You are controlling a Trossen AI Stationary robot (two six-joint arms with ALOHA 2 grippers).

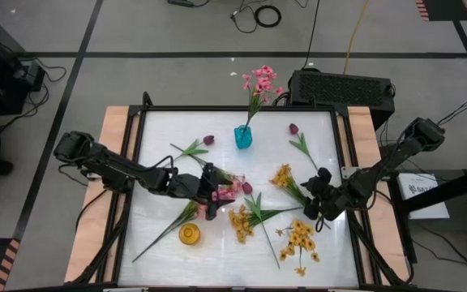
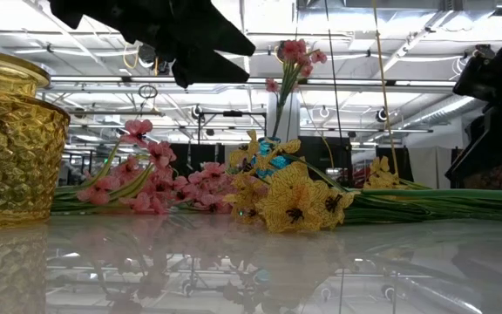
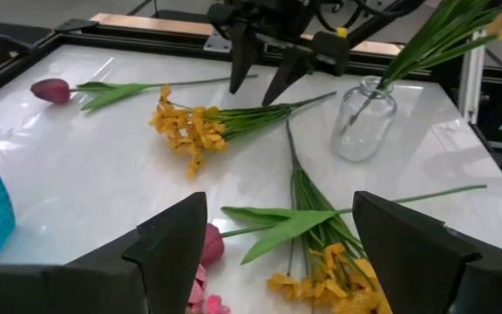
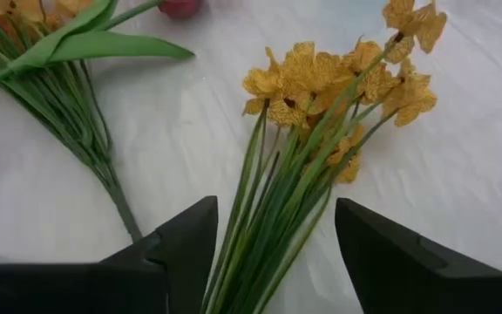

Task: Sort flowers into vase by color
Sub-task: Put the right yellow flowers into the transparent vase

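Observation:
Yellow, pink and dark maroon flowers lie about the white table. A pink spray (image 1: 259, 83) stands in the blue vase (image 1: 242, 136). Another pink spray (image 1: 227, 191) lies mid-table. My left gripper (image 1: 212, 203) hangs open above it, well off the table (image 2: 181, 39). My right gripper (image 4: 273, 209) is open and low. Its fingers (image 3: 240, 61) stand on either side of the green stems (image 4: 268, 227) of a lying yellow spray (image 1: 282, 177). A yellow spray (image 1: 300, 239) leans out of the clear vase (image 3: 364, 122).
A yellow vase (image 1: 189, 234) stands near the front left. Another yellow spray (image 1: 242, 223) and a maroon tulip (image 1: 247, 187) lie between the grippers. Two more tulips (image 1: 208, 139) (image 1: 293, 128) lie at the back, either side of the blue vase. A black frame (image 1: 242, 107) borders the table.

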